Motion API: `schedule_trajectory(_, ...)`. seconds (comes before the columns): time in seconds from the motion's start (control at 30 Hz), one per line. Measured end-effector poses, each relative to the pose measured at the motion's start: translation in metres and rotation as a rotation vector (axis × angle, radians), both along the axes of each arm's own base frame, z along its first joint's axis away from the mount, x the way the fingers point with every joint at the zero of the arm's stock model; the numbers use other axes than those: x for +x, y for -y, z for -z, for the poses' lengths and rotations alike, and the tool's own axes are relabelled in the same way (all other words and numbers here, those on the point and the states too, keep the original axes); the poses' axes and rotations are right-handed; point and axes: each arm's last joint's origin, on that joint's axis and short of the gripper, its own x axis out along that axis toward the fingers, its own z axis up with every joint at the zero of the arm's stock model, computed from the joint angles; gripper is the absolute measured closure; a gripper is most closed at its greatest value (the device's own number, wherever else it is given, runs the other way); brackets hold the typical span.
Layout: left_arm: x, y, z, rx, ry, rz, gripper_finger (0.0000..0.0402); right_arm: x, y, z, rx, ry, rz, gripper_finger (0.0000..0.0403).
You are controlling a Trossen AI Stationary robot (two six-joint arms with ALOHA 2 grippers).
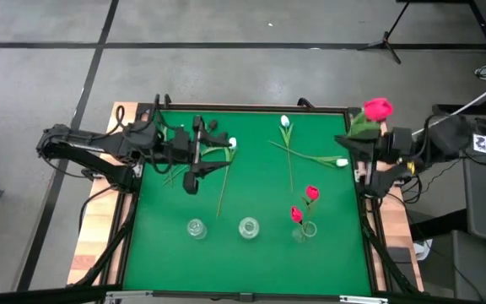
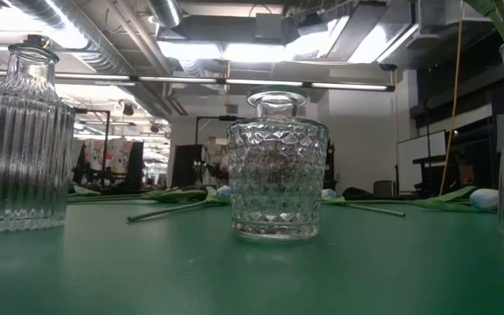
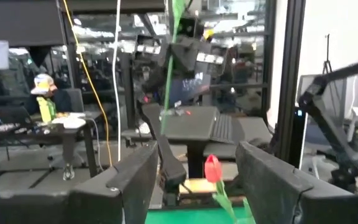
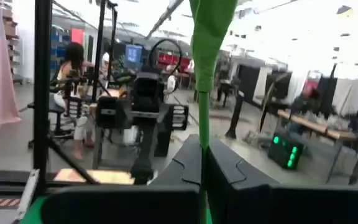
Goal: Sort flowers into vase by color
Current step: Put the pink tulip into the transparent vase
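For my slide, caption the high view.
Right tool holds a red tulip; two red tulips stand in one vase.

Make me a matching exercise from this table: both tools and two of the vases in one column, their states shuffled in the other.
Things:
1. left tool
2. right tool
3. vase nearest the right arm
4. middle vase

States:
A. empty
B. open
C. shut on a green stem
D. holds two red tulips

Pairs: 1-B, 2-C, 3-D, 4-A
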Motion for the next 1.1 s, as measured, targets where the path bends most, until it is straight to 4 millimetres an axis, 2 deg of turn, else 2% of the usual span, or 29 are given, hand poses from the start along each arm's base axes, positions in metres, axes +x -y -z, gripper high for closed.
schedule_trajectory(0.23,0.003,0.000,0.007,-0.044,-0.033,-0.001,0.0197,-0.001,-0.046,0.031,-0.046,-0.067,-0.045,0.0402)
schedule_trajectory(0.33,0.003,0.000,0.007,-0.052,-0.037,0.000,0.0197,-0.006,-0.061,0.039,-0.092,0.007,-0.169,0.0402)
schedule_trajectory(0.43,0.003,0.000,0.007,-0.079,-0.031,0.002,0.0197,-0.011,-0.070,0.042,-0.072,0.139,-0.356,0.0402)
schedule_trajectory(0.5,0.003,0.000,0.007,-0.091,-0.032,0.003,0.0197,-0.013,-0.074,0.047,-0.038,0.171,-0.405,0.0402)
schedule_trajectory(0.63,0.003,0.000,0.007,-0.111,-0.035,0.008,0.0199,-0.015,-0.077,0.063,0.161,0.089,-0.267,0.0402)
schedule_trajectory(0.77,0.003,0.000,0.007,-0.138,-0.037,0.010,0.0198,-0.026,-0.077,0.085,0.304,0.018,-0.125,0.0402)
schedule_trajectory(0.97,0.003,0.000,0.007,-0.148,-0.037,0.011,0.0201,-0.026,-0.084,0.136,0.433,-0.032,0.002,0.0402)
schedule_trajectory(1.1,0.003,0.000,0.007,-0.147,-0.037,0.011,0.0201,-0.024,-0.086,0.163,0.467,-0.045,0.029,0.0402)
